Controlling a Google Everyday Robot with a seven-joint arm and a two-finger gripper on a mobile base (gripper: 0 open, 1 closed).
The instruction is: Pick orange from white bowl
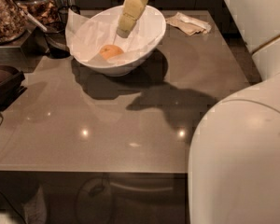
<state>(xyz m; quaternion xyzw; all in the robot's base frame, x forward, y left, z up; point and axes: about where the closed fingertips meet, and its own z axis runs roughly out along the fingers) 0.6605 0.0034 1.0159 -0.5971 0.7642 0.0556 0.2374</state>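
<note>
The gripper (123, 31) hangs nose-down over the white bowl (155, 40), well above the orange (111, 52) and a little to its right in the view, not touching it; whether it is apart or together I cannot tell. The orange lies low in the bowl on the crinkled paper lining (88, 34), where the sloping sides would settle it. The bowl stands toward the far side of the bench (130, 125). The steep approach probably serves to clear the high rim
</note>
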